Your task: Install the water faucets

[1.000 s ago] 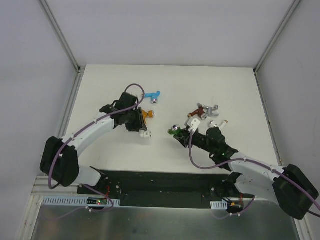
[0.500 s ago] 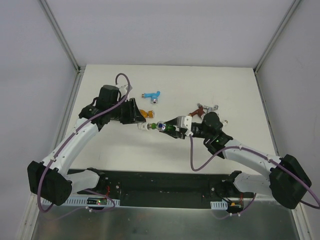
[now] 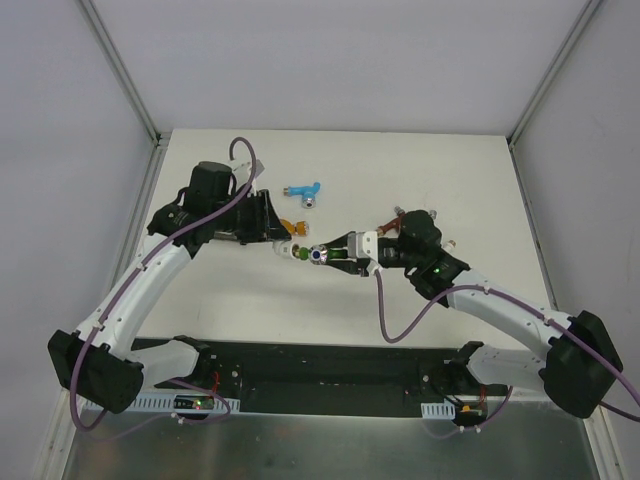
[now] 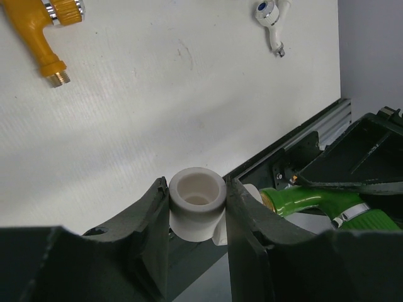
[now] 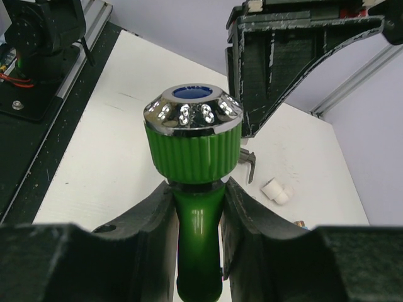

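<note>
One glossy green faucet (image 5: pixel 192 157), chrome-capped

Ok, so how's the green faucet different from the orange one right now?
The green faucet is clamped in the right gripper, off the table; the orange faucet lies flat on the table, untouched. The green one shows its chrome cap with a blue centre; the orange one shows its threaded brass end. Both carry chrome trim.

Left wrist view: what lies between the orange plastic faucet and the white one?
Only bare tabletop separates orange faucet from white faucet, seen from the left wrist.
</note>
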Tool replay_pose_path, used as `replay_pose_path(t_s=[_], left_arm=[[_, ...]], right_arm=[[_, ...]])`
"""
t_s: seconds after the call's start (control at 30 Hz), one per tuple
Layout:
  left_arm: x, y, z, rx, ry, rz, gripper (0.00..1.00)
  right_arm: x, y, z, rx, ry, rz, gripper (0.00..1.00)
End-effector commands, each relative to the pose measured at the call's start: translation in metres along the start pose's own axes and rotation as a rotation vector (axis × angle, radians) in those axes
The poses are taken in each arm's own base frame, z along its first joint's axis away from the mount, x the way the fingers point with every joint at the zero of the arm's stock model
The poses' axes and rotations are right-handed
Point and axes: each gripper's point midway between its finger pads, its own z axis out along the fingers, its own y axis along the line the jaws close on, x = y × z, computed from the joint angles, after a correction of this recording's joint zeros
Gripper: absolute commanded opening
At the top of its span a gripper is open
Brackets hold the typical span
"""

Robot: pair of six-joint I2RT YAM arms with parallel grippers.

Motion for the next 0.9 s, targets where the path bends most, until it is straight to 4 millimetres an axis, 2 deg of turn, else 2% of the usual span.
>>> replay_pose_path(t_s=[0.0, 0.23, 0.53, 0.87], left_arm=[[-0.013, -0.019, -0.021, 0.038, -0.06, 0.051, 0.0], [-0.014, -0.017, -0.02, 0.021, -0.055, 0.036, 0.0], [-0.013, 0.0, -0.017, -0.059, -0.053, 0.042, 0.0], [-0.012, 0.003, -0.02, -0.077, -0.054, 0.056, 0.0]], right_arm=[[-0.019, -0.01, -0.002, 0.007, -0.014, -0.104, 0.0], [-0.02, -0.013, 0.0, 0.024, -0.018, -0.122, 0.0], [-0.031, -0.022, 0.001, 0.069, -0.047, -0.157, 0.0], [-0.03, -0.021, 0.014, 0.048, -0.06, -0.153, 0.0]])
